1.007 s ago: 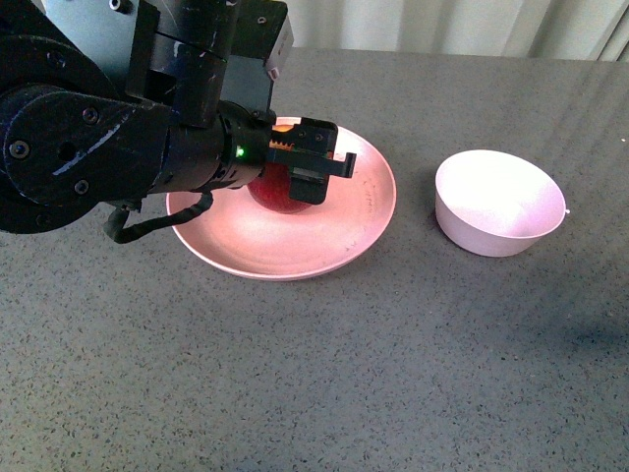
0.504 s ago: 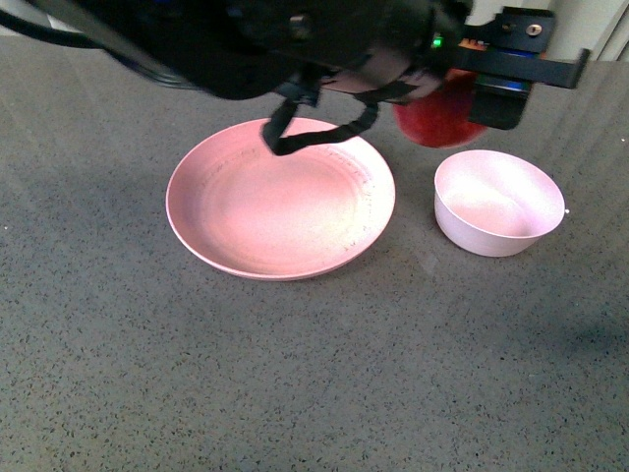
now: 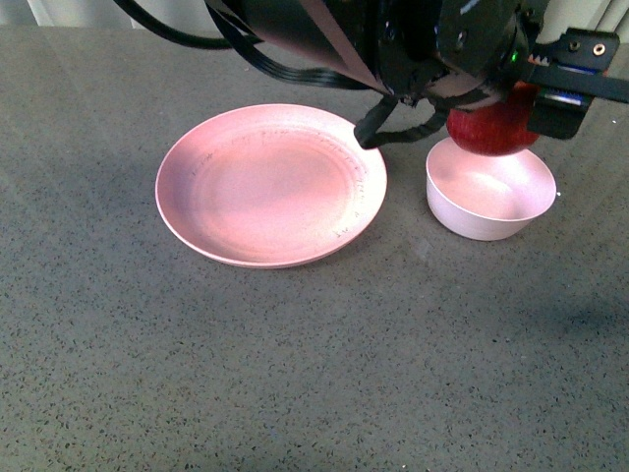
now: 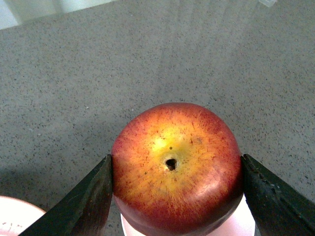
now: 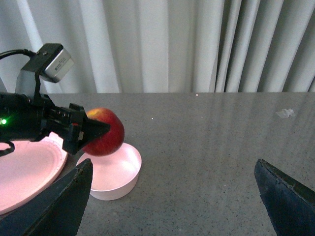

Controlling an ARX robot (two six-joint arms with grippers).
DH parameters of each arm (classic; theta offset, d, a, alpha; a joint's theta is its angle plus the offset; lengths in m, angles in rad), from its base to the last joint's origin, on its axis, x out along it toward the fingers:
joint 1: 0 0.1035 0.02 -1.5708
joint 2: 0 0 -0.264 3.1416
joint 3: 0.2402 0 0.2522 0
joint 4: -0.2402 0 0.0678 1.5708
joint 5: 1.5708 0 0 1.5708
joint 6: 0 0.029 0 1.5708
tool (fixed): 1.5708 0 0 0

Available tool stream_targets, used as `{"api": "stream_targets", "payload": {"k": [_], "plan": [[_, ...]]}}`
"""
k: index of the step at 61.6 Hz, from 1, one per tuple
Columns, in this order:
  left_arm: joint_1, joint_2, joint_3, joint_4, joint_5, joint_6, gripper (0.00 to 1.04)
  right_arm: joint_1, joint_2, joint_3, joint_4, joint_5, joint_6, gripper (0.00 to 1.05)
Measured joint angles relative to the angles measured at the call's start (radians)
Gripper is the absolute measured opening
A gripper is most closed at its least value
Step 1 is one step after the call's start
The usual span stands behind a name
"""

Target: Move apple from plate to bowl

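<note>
Our left gripper (image 3: 513, 110) was clamped on the apple (image 3: 488, 136) — held in the air above the bowl (image 3: 489, 214), off the plate (image 3: 201, 172). Right gripper (image 5: 173, 169) — spread wide, w/ nothing in it.

apple (image 4: 177, 167): glossy waxy skin, fine speckling | plate (image 3: 270, 187): smooth satin plastic-like, faint dark specks | bowl (image 3: 488, 204): smooth, soft sheen | tabletop (image 3: 295, 374): matt speckled grey, stone-look | left pincer (image 4: 178, 191): matt black plastic

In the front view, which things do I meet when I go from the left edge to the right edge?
First the plate → then the bowl. The apple is held over the bowl, so it has no separate place.
</note>
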State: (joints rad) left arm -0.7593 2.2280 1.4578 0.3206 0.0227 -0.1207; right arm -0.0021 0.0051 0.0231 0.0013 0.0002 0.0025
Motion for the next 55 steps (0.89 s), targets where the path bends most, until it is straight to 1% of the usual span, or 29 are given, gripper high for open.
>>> {"api": "stream_targets", "payload": {"k": [25,48,51,55], "plan": [[0.0,0.024,-0.005,0.0,-0.006,-0.019,0.66,0.0,0.0,0.0,0.0,0.0,0.0,0.96],[-0.003,0.032,-0.028,0.0,0.013,-0.033,0.66,0.0,0.0,0.0,0.0,0.0,0.0,0.96],[-0.013,0.039,-0.031,0.0,-0.004,-0.033,0.66,0.0,0.0,0.0,0.0,0.0,0.0,0.96],[-0.013,0.046,-0.038,0.0,0.014,-0.034,0.66,0.0,0.0,0.0,0.0,0.0,0.0,0.96]]}}
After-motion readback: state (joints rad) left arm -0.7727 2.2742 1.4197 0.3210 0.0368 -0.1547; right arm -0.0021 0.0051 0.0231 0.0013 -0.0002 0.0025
